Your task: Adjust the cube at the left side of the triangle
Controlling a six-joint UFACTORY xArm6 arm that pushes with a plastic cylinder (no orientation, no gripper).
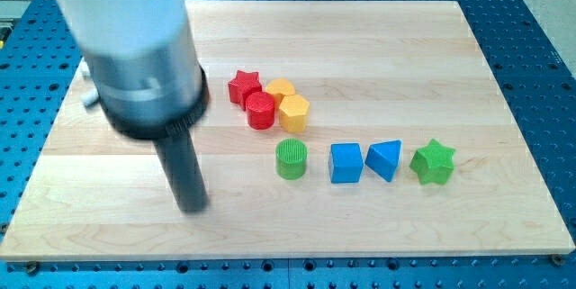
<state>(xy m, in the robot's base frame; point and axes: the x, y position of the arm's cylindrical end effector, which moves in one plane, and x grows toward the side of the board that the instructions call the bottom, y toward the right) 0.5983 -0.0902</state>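
Observation:
The blue cube (346,163) sits on the wooden board just left of the blue triangle (385,159), nearly touching it. A green cylinder (292,159) stands left of the cube and a green star (433,162) right of the triangle. My tip (192,206) rests on the board well left of this row, about a hundred pixels left of the green cylinder and slightly lower. The rod is blurred and rises up to the large arm body at the view's upper left.
A cluster sits above the row: a red star (244,86), a red cylinder (261,110), a yellow block (281,88) and a yellow hexagonal block (294,112). The board (468,73) lies on a blue perforated table.

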